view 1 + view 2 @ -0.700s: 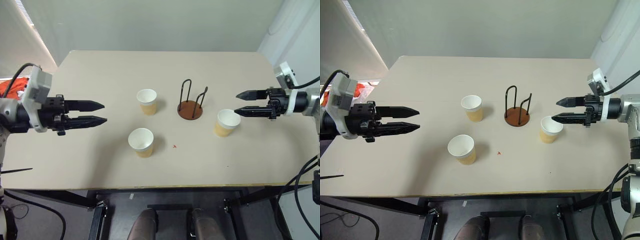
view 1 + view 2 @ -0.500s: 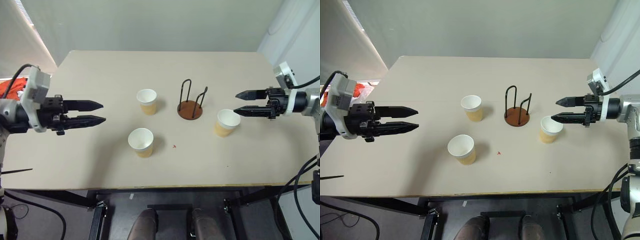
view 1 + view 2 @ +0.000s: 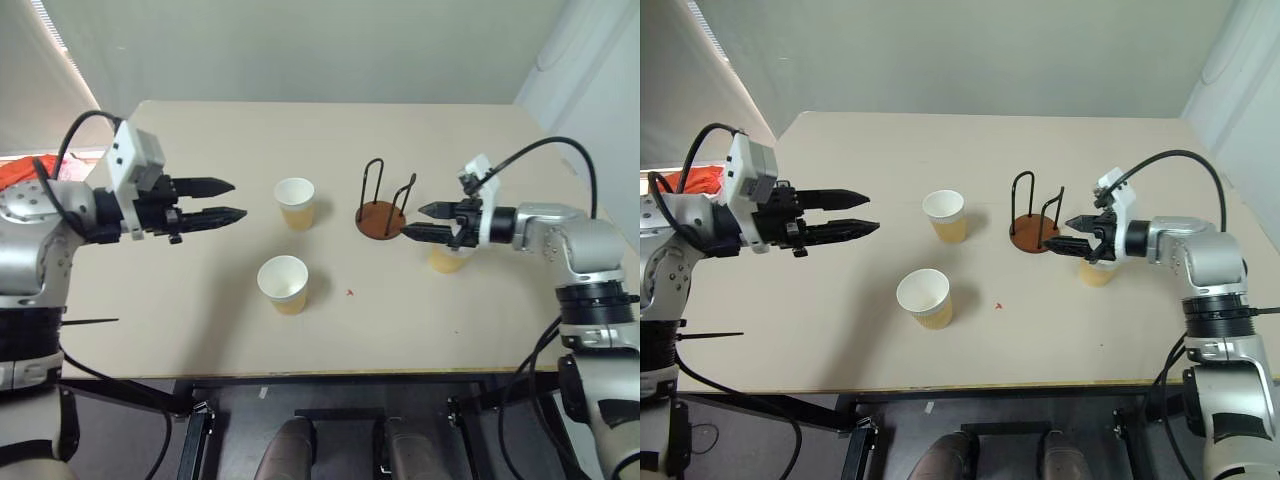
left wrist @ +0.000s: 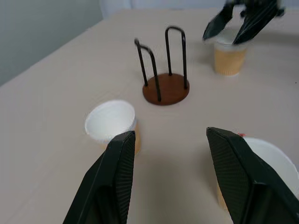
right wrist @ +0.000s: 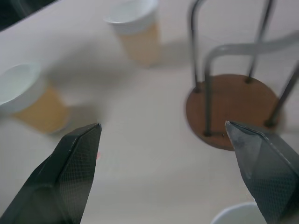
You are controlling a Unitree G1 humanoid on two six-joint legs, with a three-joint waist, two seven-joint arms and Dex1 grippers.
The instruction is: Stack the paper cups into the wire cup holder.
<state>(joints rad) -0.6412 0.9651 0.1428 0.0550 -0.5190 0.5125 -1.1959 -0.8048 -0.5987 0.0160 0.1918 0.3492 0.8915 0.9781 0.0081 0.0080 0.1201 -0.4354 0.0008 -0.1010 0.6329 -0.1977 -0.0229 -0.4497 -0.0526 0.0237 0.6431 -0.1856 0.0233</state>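
Both arms have swung inward: the right pincer [image 3: 418, 221], spread wide, now hovers above the cup [image 3: 446, 260] beside the empty wire cup holder [image 3: 382, 208]; the left pincer [image 3: 238, 200], fingers apart, nears the far cup [image 3: 294, 202]. Third cup [image 3: 283, 284] stands alone on the desk [image 3: 200, 310].

We are seeing both arms reaching farther in over the tabletop than a moment ago. The right gripper [image 3: 422, 221], fingers spread, is now hanging above the right-hand paper cup [image 3: 446, 261], beside the wire cup holder [image 3: 382, 208]. The left gripper [image 3: 233, 200] is now nearer the far paper cup [image 3: 295, 202].
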